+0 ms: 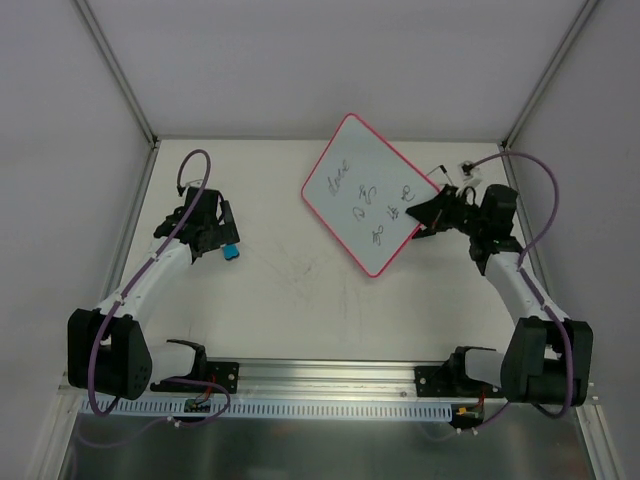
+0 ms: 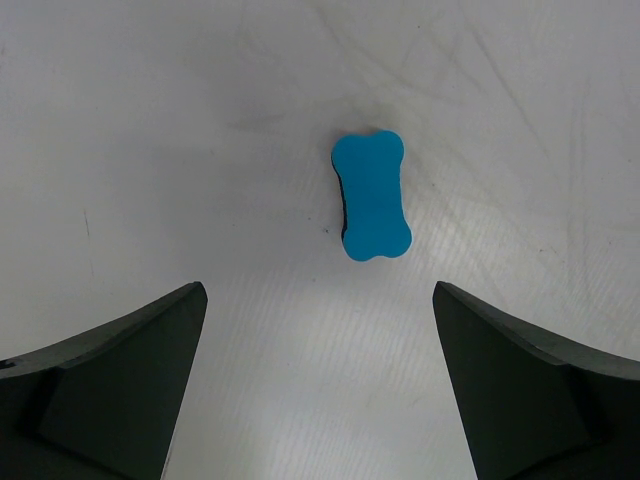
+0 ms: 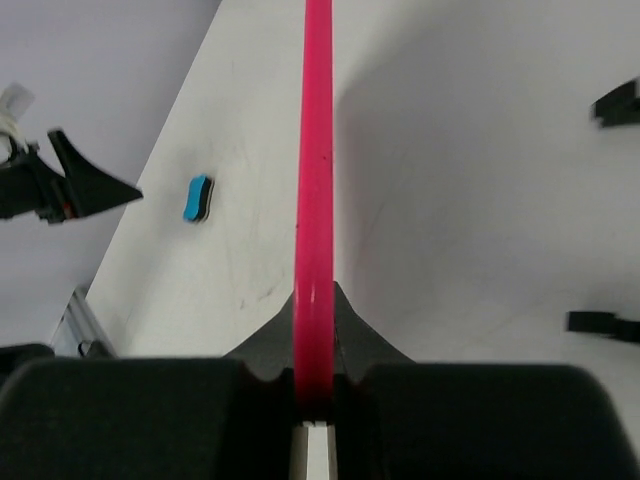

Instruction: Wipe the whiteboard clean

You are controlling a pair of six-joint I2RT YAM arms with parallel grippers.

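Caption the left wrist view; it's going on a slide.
Open left gripper hovers above the blue eraser lying on the white table.

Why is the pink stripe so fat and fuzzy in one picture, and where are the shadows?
Right wrist view: that stripe is the pink-red rim of the square white whiteboard seen edge-on, close to the lens, so it blurs near the right hand; a grey shadow falls to its right. Left wrist view: the blue bone-shaped eraser is sharp.
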